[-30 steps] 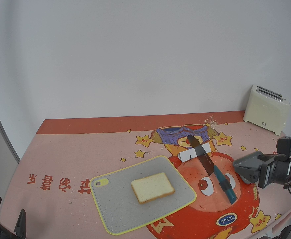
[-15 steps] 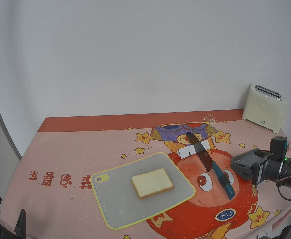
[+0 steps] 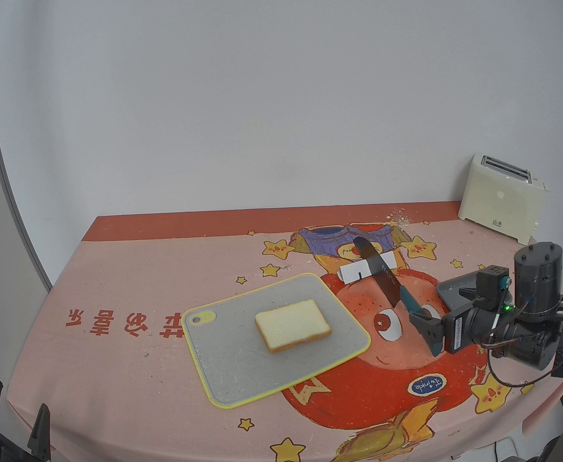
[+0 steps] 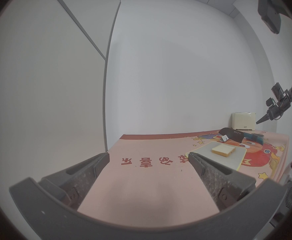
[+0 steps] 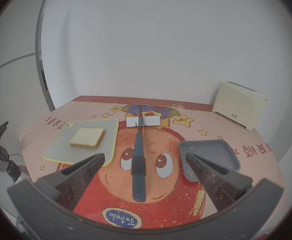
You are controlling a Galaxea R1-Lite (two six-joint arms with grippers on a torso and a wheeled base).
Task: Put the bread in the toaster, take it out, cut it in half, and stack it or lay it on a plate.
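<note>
The right gripper point(image 5: 143, 157) hangs spread wide above the knife point(image 3: 384, 277) near the desk's point(image 3: 134, 277) right edge. The bread point(image 3: 293, 325) lies on the cutting board point(image 3: 230, 360), and the left gripper point(image 4: 148, 155) is likewise spread.

In the head view the right claw point(image 3: 432, 319) covers the middle of the knife's handle, and the grey tray point(image 3: 459, 285) on the claw's far side sits mostly behind it — I see one corner. My left claw point(image 3: 16, 412) is cut by the lower edge.
</note>
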